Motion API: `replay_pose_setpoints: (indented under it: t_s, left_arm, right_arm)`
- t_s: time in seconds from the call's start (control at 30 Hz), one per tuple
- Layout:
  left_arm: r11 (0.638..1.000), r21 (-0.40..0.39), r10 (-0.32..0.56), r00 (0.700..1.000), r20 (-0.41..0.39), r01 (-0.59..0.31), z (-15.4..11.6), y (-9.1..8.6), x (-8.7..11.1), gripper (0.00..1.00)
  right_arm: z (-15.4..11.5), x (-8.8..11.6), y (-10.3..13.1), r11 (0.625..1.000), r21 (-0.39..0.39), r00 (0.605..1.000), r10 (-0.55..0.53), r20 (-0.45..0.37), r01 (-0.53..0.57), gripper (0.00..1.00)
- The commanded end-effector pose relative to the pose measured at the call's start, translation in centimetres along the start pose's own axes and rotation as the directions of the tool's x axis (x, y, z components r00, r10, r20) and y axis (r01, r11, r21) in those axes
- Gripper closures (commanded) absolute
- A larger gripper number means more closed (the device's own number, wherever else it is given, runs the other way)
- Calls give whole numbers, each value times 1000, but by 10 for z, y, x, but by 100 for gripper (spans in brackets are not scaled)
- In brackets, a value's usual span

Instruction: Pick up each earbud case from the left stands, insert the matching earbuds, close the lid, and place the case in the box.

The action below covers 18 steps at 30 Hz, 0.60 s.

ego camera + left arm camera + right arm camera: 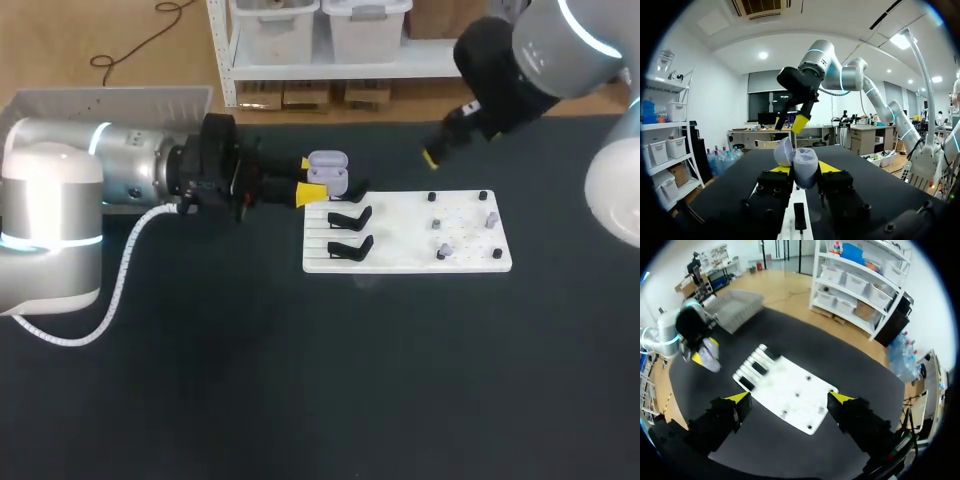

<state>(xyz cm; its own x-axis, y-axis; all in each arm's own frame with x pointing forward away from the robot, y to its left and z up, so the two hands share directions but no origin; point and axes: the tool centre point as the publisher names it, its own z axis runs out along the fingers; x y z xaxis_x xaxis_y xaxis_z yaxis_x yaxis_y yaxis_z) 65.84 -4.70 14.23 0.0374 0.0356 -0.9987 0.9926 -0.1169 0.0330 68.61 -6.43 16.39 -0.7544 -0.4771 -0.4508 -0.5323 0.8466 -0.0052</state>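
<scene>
Fingertips [827, 167] of the left gripper [803, 169], bright yellow: pressed from two sides against a small pale lavender plastic earbud case [328, 172], rounded at the corners, and pinched it between them. Had the case's domed lid [783, 151] swung open and tilted off to one side. Sat with that case at the far left corner of a flat white rectangular board [400, 240], at the far end of a column of black hook-shaped stands [350, 218]; contact between case and the nearest stand impossible to judge. Lay level behind the pinch as a black wrist and a thick silver left arm [120, 170], entering from the left with a white coiled cable [125, 270] drooping beneath. On the board's left side, nearer the robot: two of those stands in plain sight, one behind the other. On the board's right half: a scatter of small grey and black pieces [437, 224], too small to identify. Fingers [740, 399] of the right gripper [790, 398], yellow-tipped likewise: spread wide apart, gripping nothing. Hung in the air over the board's far side, well apart from the case, on a silver right arm [590, 60] entering from the upper right. Rested, board and all, on a matte black table [300, 380]. Behind the left arm, at the table's far left corner: a light grey rectangular box [110, 100], well apart from the case.
</scene>
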Motion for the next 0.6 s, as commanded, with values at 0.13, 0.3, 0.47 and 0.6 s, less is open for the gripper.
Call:
replay_pose_setpoints:
  t_s: [0.13, 0.3, 0.47, 0.6]
  left_arm:
    - [1000, -11, 11, 1000, -16, -11, 1, -2, -1, 100]
    - [1000, -11, 11, 1000, -16, -11, 1, -2, -1, 100]
    - [1000, -11, 11, 1000, -16, -11, 1, -2, -1, 100]
    - [1000, -11, 11, 1000, -16, -11, 1, -2, -1, 100]
  right_arm:
    - [19, 20, -26, 994, 99, 992, -27, -122, 39, 0]
    - [35, 37, -41, 994, 104, 979, -15, -201, 36, 0]
    - [49, 53, -47, 993, 104, 965, -18, -263, 47, 0]
    - [58, 65, -51, 992, 102, 948, -37, -316, 73, 0]
